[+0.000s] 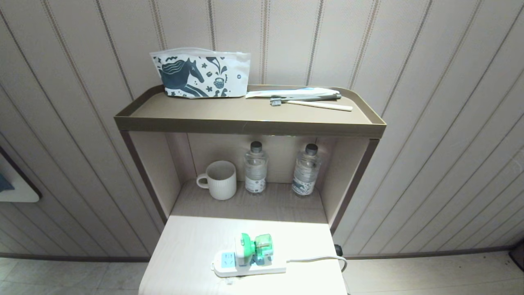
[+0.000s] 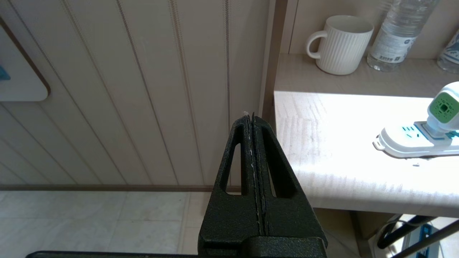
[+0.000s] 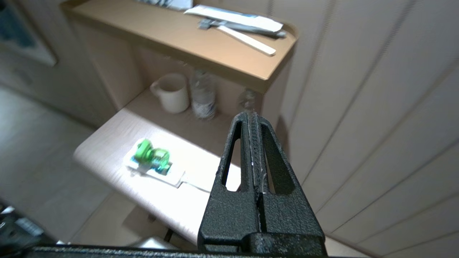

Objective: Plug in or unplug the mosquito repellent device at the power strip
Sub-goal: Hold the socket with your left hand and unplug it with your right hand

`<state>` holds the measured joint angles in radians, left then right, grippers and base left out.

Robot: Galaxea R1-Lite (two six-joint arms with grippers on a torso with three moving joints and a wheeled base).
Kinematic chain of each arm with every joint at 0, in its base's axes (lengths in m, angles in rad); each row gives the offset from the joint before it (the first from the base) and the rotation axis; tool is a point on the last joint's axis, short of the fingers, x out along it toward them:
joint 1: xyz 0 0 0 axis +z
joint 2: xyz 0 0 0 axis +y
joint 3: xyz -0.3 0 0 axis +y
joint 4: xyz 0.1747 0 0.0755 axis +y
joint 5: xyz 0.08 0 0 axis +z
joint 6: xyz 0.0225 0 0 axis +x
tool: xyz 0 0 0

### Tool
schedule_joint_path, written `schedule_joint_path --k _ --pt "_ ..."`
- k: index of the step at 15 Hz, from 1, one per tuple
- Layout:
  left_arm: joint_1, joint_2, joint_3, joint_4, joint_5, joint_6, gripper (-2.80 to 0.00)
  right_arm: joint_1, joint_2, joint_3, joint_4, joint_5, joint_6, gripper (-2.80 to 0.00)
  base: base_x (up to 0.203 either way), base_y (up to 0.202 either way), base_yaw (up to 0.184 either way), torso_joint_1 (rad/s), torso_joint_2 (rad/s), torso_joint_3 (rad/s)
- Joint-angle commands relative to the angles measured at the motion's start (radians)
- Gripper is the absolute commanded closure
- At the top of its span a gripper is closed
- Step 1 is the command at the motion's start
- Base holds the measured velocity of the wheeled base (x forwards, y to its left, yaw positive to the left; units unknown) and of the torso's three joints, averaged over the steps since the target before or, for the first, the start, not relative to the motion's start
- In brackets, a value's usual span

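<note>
we see the mosquito repellent device sitting plugged into the power strip, which lies flat on the pale desk near its front edge. the device has a white body with a bright green top, and its translucent green bottle lies on the side toward the strip's cord; how much liquid is in it we cannot tell. one light-blue socket face is free beside the device, on the side away from the cord.

behind the desk, in the open niche, stand a white ribbed mug with its handle to the left, and two clear water bottles with dark caps, upright and apart from each other. what the mug contains is hidden from us. on the brown top shelf a white pouch with a dark horse print stands against the wall, closed, and a flat packet lies beside it with a toothbrush just in front.

neither arm shows in the head view. our left hand is clenched with nothing in it, off the desk's left edge over the floor. our right hand is likewise clenched and empty, up in the air to the right of the desk, well apart from the device.
</note>
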<state>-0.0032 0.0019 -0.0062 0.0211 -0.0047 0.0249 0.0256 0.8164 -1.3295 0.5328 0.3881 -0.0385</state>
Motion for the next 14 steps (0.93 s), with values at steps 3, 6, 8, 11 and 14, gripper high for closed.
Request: schedule_joint_path --k 3,6,8,11,14 --pt "0.0 0.0 0.0 0.002 0.0 0.0 0.0 0.187 0.243 -0.237 0.222 0.023 -0.103 0.0 0.0 0.0 0.0 0.0 0.0 0.0" --pt "0.0 0.0 -0.001 0.002 0.0 0.001 0.0 0.428 0.388 -0.364 0.344 -0.072 -0.159 0.0 0.0 0.0 0.0 0.0 0.0 0.0" --pt "0.0 0.0 -0.001 0.002 0.0 0.001 0.0 0.599 0.533 -0.47 0.439 -0.208 -0.171 0.0 0.0 0.0 0.0 0.0 0.0 0.0" --pt "0.0 0.0 -0.001 0.002 0.0 0.001 0.0 0.79 0.738 -0.614 0.589 -0.435 -0.188 0.0 0.0 0.0 0.0 0.0 0.0 0.0" --pt "0.0 0.0 -0.001 0.002 0.0 0.0 0.0 0.865 0.852 -0.634 0.616 -0.577 -0.274 0.0 0.0 0.0 0.0 0.0 0.0 0.0"
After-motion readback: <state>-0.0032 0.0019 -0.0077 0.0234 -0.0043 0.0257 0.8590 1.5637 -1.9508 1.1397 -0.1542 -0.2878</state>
